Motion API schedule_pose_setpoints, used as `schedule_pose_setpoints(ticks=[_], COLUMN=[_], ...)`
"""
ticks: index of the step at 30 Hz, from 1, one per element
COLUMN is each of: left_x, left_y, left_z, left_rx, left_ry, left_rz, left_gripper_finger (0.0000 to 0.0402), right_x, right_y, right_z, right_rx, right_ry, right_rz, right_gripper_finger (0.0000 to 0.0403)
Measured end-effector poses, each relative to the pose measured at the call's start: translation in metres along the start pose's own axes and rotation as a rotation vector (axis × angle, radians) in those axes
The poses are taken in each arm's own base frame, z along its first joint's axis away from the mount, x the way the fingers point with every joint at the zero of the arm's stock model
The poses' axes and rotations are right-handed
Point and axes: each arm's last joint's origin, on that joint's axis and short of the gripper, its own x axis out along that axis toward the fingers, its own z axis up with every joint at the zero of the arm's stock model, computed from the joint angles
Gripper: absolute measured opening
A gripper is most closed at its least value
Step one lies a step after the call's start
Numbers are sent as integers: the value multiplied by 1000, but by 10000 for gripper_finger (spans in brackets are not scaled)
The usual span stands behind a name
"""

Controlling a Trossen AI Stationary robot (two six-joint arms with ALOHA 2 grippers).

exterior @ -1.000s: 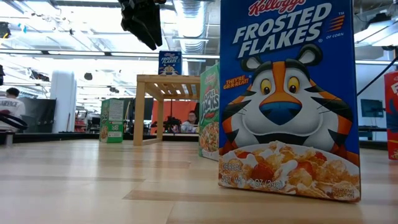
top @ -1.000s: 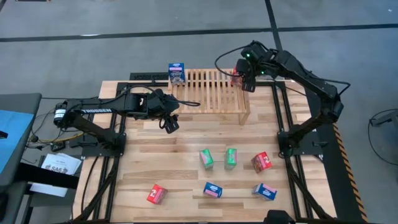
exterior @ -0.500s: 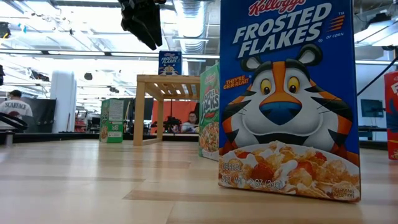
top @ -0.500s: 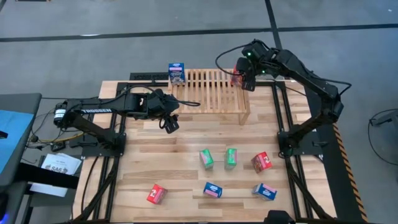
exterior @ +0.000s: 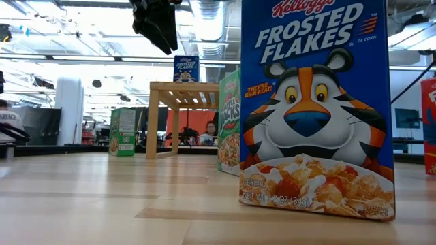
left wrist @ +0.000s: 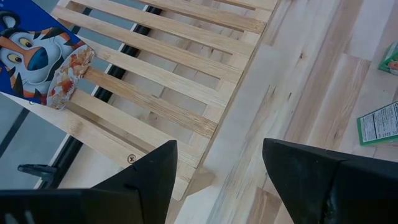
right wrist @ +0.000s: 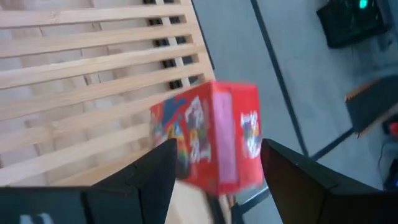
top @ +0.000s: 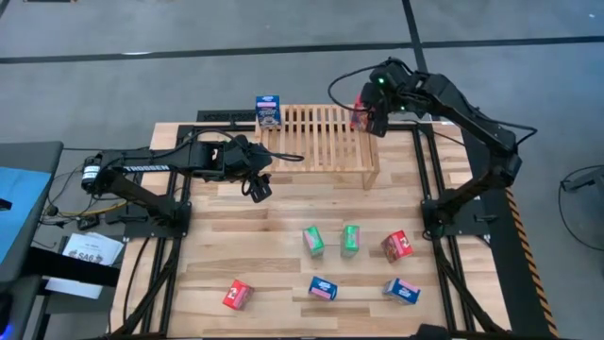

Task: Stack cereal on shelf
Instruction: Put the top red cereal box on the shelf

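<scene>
From above, the right gripper point(top: 369, 117) sits a touch farther toward the back corner of the shelf point(top: 321, 138) than it did a second ago, with a red box point(top: 358, 116) at the rack's far right corner just beside it; everything else lies as before. The left gripper point(top: 257, 186) hangs over the tabletop point(top: 274, 255) in front of the rack's left end. A blue box point(top: 268, 110) stands upright on the rack's back left corner. Loose on the planks are two green boxes point(top: 313, 240) point(top: 350, 238) side by side, a red one point(top: 396, 246) to their right, another red one point(top: 237, 295) near the front left, a blue one point(top: 323, 288) and another box point(top: 402, 290) near the front right. At table level, a Frosted Flakes box point(exterior: 315, 102) fills the foreground, a green box point(exterior: 229, 121) stands just behind it, another green box point(exterior: 122, 131) is farther left, and the rack point(exterior: 178, 95) stands beyond with the blue box point(exterior: 185, 69) on top; a dark gripper point(exterior: 157, 24) hangs overhead, unchanged. The left wrist camera shows its fingers point(left wrist: 146, 177) spread wide with nothing between them, over the tabletop at the rack's front edge, with the slats point(left wrist: 174, 68) and the blue box point(left wrist: 37, 56) off to the side. The right wrist camera shows its fingers point(right wrist: 152, 171) spread apart, with the red box point(right wrist: 208, 137) standing free between them on the rack's corner point(right wrist: 81, 81).
</scene>
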Motion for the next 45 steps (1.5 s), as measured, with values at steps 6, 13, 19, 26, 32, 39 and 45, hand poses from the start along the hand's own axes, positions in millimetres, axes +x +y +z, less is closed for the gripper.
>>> schedule_pose_setpoints(ticks=[6, 13, 19, 26, 32, 39, 45], left_x=[0, 0, 0, 0, 0, 0, 0], left_y=[0, 0, 0, 0, 0, 0, 0], left_z=[0, 0, 0, 0, 0, 0, 0], left_rx=[0, 0, 0, 1, 0, 0, 12], left_ry=[0, 0, 0, 0, 0, 0, 0], left_rz=[0, 0, 0, 0, 0, 0, 0], left_gripper_finger=[227, 227, 227, 227, 227, 227, 227], right_x=[-30, -68, -87, -74, -45, -14, 7], right_y=[4, 2, -2, 2, 4, 7, 8], right_z=[-8, -24, -42, -70, -84, -86, -78], right_rx=[77, 219, 337, 476, 621, 719, 742], right_ry=[-38, -140, -152, -120, -137, -114, -70], right_rz=[-64, -85, -93, -125, -169, -176, -166], right_gripper_finger=[256, 256, 256, 256, 256, 256, 256])
